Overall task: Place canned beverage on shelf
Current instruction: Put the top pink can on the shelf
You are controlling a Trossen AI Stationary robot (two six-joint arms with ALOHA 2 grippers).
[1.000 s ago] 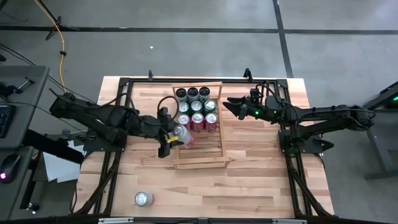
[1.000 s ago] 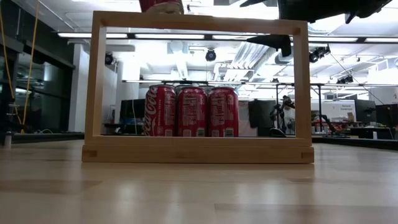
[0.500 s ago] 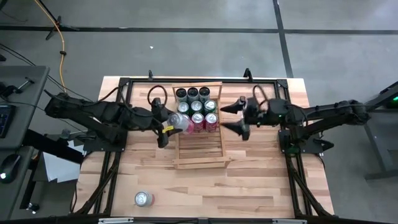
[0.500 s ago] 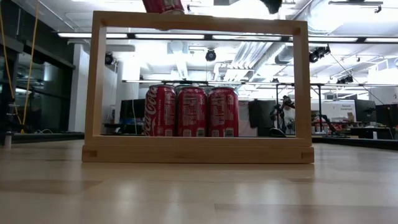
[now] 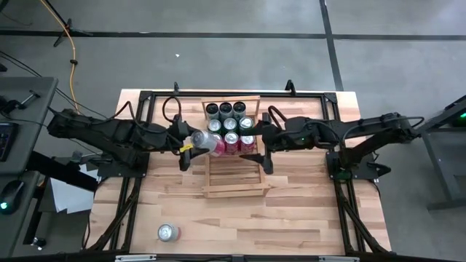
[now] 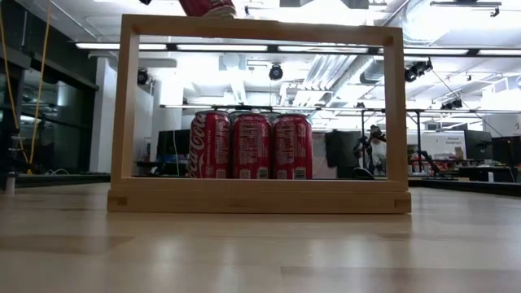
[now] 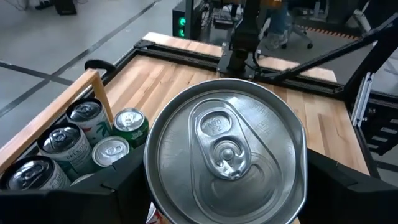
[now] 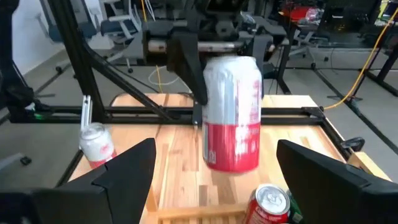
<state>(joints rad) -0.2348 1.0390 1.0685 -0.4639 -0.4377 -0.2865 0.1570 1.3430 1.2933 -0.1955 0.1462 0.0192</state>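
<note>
Red-and-silver can is gripped in the left pincer above the shelf's left rail; the open right pincer has swung in, likely for a handover.

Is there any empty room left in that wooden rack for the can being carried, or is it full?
The shelf is crowded at its far end: three rows of cans fill it rail to rail. Its near half, bare slats between the red cans and the near end bar, is free. The left gripper holds a can over the left rail; the right gripper hangs open over the right rail.
</note>
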